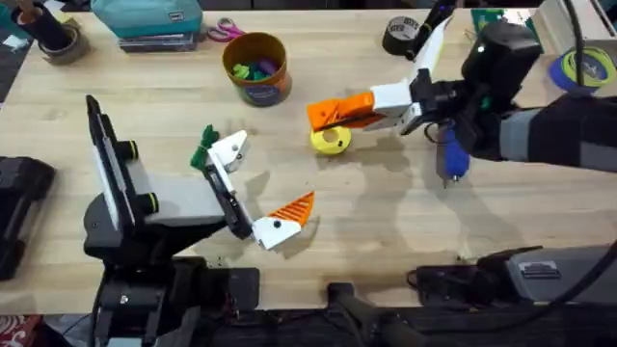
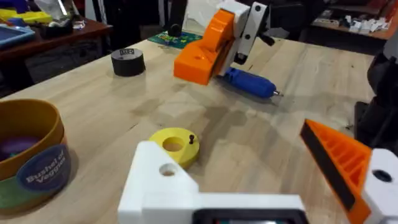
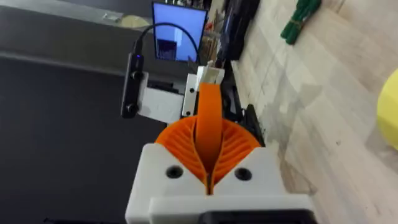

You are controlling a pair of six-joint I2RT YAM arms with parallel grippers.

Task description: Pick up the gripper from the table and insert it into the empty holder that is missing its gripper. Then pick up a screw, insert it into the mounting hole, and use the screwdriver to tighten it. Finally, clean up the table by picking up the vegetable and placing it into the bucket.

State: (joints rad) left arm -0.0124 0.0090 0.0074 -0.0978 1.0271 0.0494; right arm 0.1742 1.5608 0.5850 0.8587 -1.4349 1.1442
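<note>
My right gripper [image 1: 337, 114] hovers just above the yellow ring [image 1: 331, 141], shut on the orange ribbed gripper [image 3: 209, 127], which stands upright between its two orange pads. My left gripper [image 1: 258, 185] is open wide at mid-table. Its far finger is the bare white holder [image 1: 231, 147], seen close in the left wrist view [image 2: 163, 180]; its near finger carries an orange tip [image 1: 295, 207]. The green vegetable [image 1: 204, 147] lies beside the holder. The blue screwdriver [image 1: 451, 156] lies on the table [image 1: 386, 222] under the right arm. A small dark screw [image 2: 191, 139] sits on the yellow ring [image 2: 176, 145].
The ochre bucket [image 1: 257, 67] with colourful bits stands at the back centre, near my left gripper's side [image 2: 31, 155]. A black tape roll [image 1: 399, 34] is at the back right, scissors [image 1: 225, 31] and a teal case [image 1: 147, 19] at the back left.
</note>
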